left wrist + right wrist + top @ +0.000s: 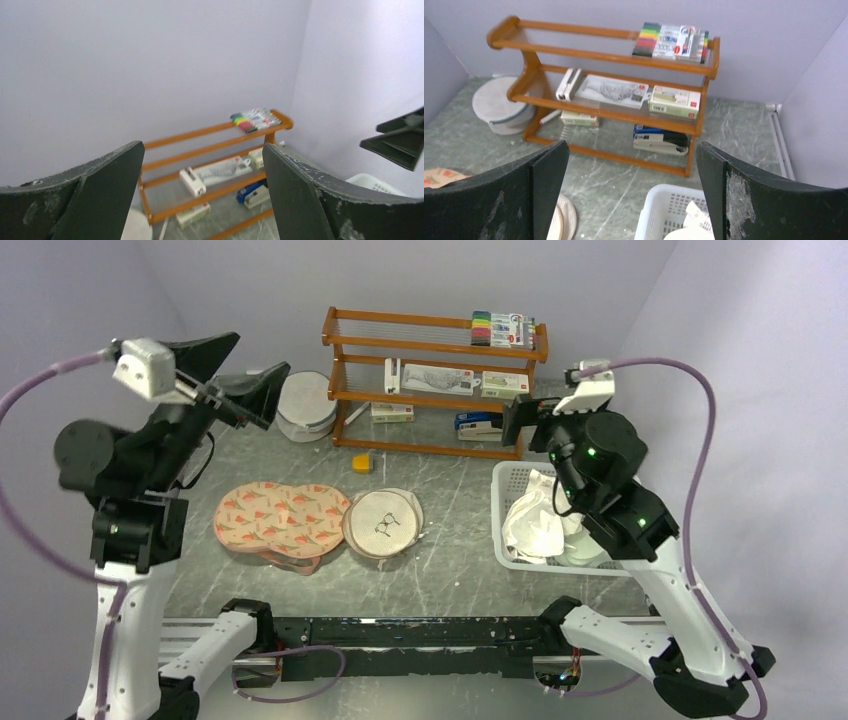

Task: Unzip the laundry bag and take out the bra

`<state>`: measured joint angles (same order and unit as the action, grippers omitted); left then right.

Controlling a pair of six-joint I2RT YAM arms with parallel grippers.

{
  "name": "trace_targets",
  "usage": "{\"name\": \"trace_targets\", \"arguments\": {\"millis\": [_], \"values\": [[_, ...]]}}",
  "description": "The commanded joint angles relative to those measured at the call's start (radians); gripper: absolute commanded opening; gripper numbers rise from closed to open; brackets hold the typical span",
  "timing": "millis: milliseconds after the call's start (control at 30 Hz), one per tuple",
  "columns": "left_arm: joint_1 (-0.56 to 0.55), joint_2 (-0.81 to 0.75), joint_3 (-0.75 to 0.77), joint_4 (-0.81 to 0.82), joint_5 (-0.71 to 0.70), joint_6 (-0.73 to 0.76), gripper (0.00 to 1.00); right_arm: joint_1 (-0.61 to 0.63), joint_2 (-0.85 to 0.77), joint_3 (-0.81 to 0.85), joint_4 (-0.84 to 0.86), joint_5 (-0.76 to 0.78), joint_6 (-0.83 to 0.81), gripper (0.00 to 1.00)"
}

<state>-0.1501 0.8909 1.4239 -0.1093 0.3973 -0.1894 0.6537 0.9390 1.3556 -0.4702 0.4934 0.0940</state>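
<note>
The laundry bag, a round cream-white mesh pouch with a small dark glasses-like mark, lies flat mid-table; its edge shows in the right wrist view. I cannot tell whether it is zipped. No bra is clearly visible. My left gripper is raised high at the back left, open and empty, far from the bag; its wrist view faces the rack and wall. My right gripper is raised above the basket's far end, open and empty.
A peach carrot-print case touches the bag's left side. A white basket with white fabric stands at right. A wooden rack with boxes and markers lines the back. A round white container and a small yellow block sit nearby.
</note>
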Motion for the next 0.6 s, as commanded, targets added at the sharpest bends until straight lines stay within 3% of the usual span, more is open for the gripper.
{"name": "trace_targets", "arguments": {"millis": [0, 200, 567], "values": [[-0.008, -0.09, -0.037, 0.185, 0.082, 0.018, 1.0, -0.004, -0.099, -0.013, 0.117, -0.013, -0.069, 1.0], [-0.008, -0.154, -0.091, 0.235, -0.051, -0.009, 1.0, -0.005, -0.223, -0.119, 0.247, -0.032, -0.072, 1.0], [-0.008, -0.107, -0.063, 0.141, -0.142, -0.044, 0.97, -0.004, -0.218, -0.099, 0.27, 0.13, -0.024, 1.0]]}}
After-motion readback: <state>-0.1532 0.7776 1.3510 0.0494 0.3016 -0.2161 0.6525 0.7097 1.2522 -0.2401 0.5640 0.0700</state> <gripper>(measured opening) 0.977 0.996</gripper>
